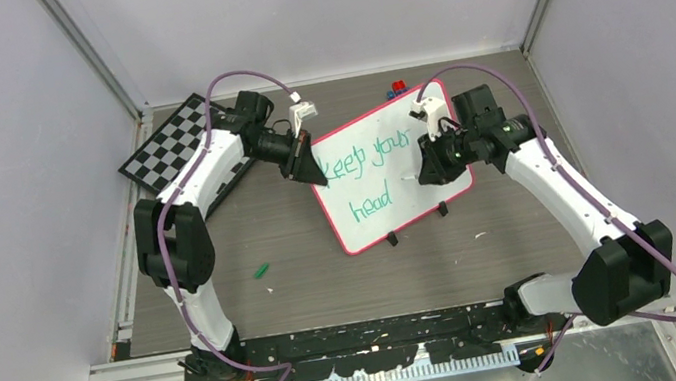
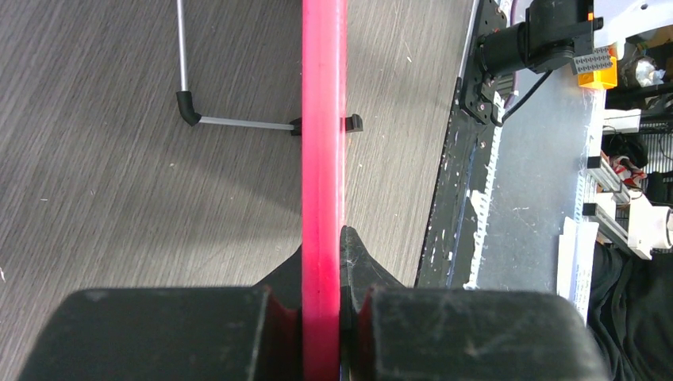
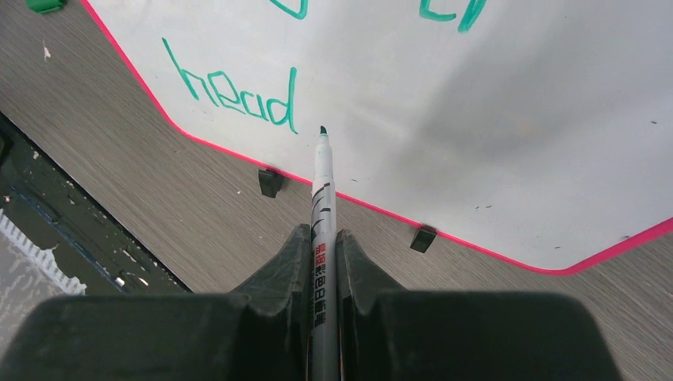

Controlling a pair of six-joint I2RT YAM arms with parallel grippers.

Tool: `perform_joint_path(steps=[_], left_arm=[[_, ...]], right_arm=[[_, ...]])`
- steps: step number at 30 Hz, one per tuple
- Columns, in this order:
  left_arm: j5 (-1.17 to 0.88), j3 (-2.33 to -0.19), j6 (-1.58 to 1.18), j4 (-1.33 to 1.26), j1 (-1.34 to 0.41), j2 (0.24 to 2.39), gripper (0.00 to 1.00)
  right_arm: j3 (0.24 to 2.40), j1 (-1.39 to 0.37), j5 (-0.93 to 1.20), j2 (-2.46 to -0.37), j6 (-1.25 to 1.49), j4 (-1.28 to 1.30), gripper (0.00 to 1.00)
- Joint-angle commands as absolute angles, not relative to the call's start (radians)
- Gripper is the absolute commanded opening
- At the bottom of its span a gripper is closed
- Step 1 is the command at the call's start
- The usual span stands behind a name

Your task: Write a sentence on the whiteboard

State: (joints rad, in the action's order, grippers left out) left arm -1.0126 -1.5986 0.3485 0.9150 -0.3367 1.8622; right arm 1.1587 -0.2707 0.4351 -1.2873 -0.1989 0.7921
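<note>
The whiteboard (image 1: 416,201) stands tilted at mid-table, white with a red-pink rim (image 2: 323,119) and small black feet (image 3: 270,182). The sentence (image 1: 368,161) in green reads "keep your" with "head" (image 3: 238,99) below it. My left gripper (image 1: 315,176) is shut on the board's left rim, which runs between its fingers (image 2: 323,242). My right gripper (image 1: 424,172) is shut on a grey marker (image 3: 324,190). The marker's green tip (image 3: 323,130) points at the white surface (image 3: 476,119) just right of "head". Whether the tip touches the board I cannot tell.
A black-and-white chessboard (image 1: 167,143) lies at the back left, under the left arm. A green marker cap (image 1: 262,270) and a white scrap (image 1: 269,290) lie on the table left of the board. Small red and blue blocks (image 1: 397,91) sit behind it. Walls close in on three sides.
</note>
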Motion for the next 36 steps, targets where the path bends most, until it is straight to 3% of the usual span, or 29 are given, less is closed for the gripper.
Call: perform_joint_path(steps=[1, 36], left_arm=[[-0.937, -1.605, 0.416, 0.953, -0.357, 1.855, 0.00], [-0.932, -1.628, 0.428, 0.976, -0.368, 1.875, 0.00]], right_arm=[[1.154, -0.268, 0.425, -1.272, -0.183, 0.725, 0.00], [1.024, -0.287, 0.357, -1.314, -0.181, 0.657, 0.00]])
